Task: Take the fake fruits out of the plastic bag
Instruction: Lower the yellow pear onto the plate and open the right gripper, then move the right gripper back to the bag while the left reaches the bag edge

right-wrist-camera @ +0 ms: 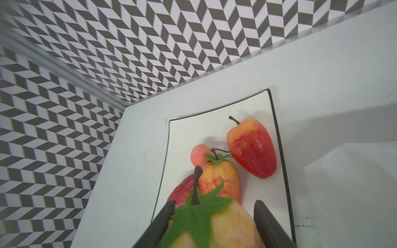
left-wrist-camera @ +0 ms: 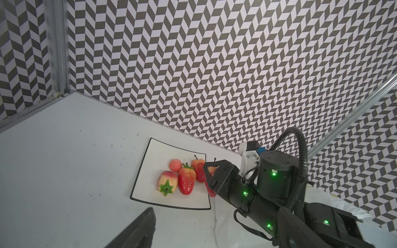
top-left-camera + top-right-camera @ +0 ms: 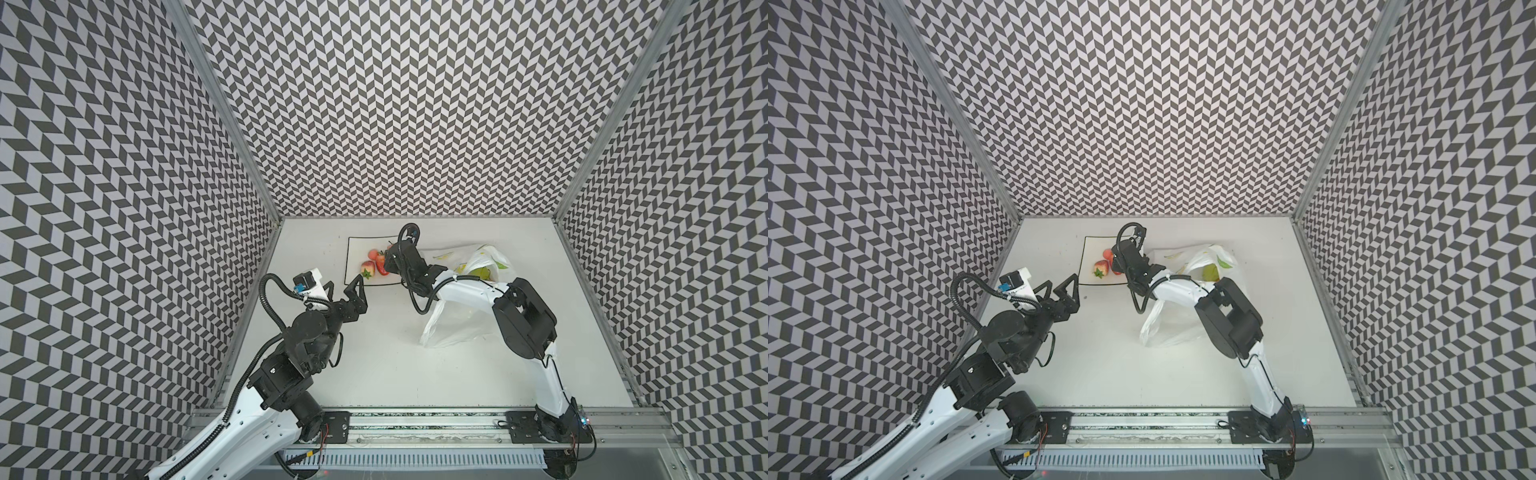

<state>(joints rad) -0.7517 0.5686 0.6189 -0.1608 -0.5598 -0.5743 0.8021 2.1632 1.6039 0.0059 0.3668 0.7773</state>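
Four fruits lay on the white, black-rimmed plate (image 2: 153,155) at the far side of the bench (image 3: 395,365). A tipped strawberry (image 2: 168,182) rested on its side with its green cap facing the left wrist camera. A glossy red strawberry (image 2: 187,181) touched it, a small round pinkish fruit (image 2: 175,165) sat just behind the pair, and a red stemmed fruit (image 2: 198,169) lay beside them.

My right hand (image 1: 214,206) was over the side of the plate nearest the bag. Its two dark fingers were closed on a fifth fruit (image 1: 214,227) — a strawberry, pale yellow-orange below its green cap, with its dark stem pointing away from the wrist. It was held clear of the plate.

In both top views the right arm reached across the plastic bag (image 3: 446,328), which lay crumpled on the bench just beside the plate's right edge. A yellow-green pear (image 3: 482,273) showed inside the bag, well apart from the fruits on the plate. I could not make out anything else in there through the folds.

My left hand (image 3: 346,283) hung near the plate's near left corner, fingers spread wide with nothing between them — clear of every fruit.
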